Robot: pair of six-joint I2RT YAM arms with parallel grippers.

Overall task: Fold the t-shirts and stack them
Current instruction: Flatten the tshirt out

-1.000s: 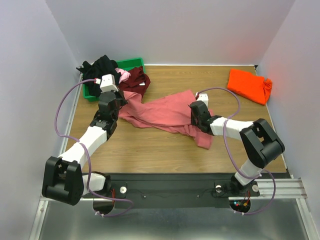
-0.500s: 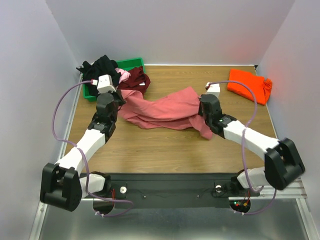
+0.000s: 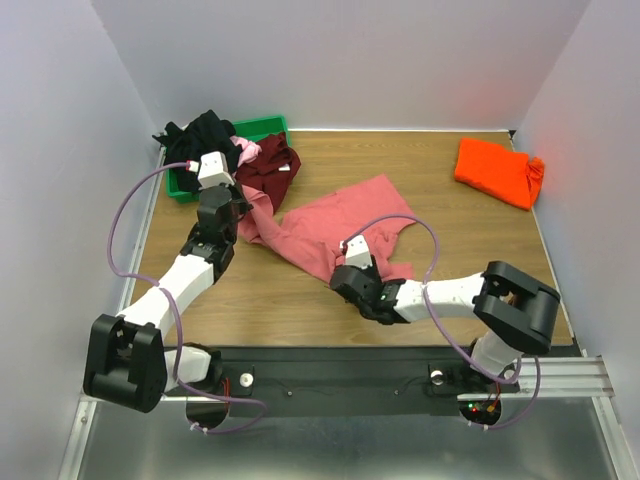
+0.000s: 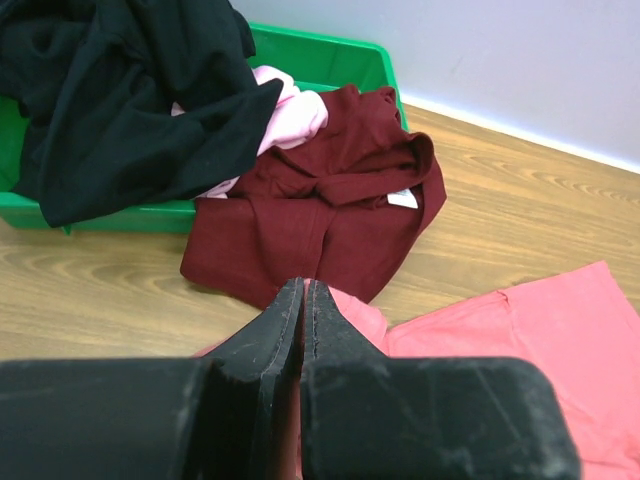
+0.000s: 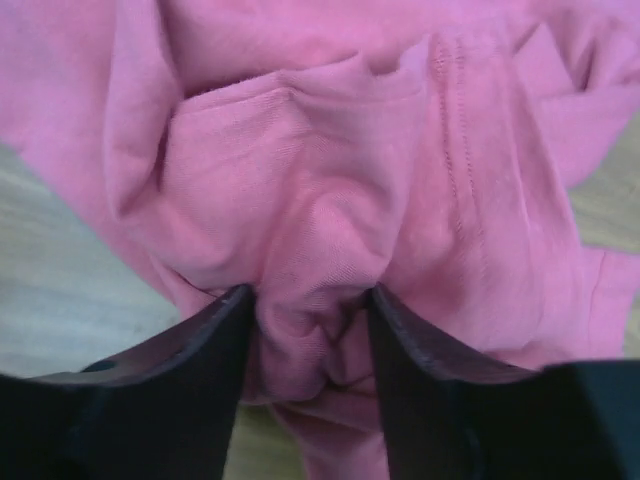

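A salmon-pink t-shirt [image 3: 335,222] lies spread and rumpled across the middle of the table. My left gripper [image 3: 244,206] is shut on its far-left edge; in the left wrist view the fingertips [image 4: 303,285] meet with pink cloth [image 4: 520,340] under them. My right gripper [image 3: 343,272] is at the shirt's near edge. Its jaws stand apart over a bunched fold of the pink cloth [image 5: 310,300] that touches both fingers. A dark maroon t-shirt [image 3: 272,165] hangs over the bin's near right corner. A black one [image 3: 205,135] and a light pink one [image 3: 245,152] spill from the bin. A bright orange t-shirt [image 3: 495,170] lies folded at the back right.
The green plastic bin [image 3: 262,127] stands at the back left against the wall. White walls close the table on three sides. Bare wood [image 3: 280,295] shows along the near edge and between the pink shirt and the orange one.
My right arm swung from the shirt's right end to its near edge, jaws narrowing then widening. The right end now lies flatter on the table. The left gripper held still.
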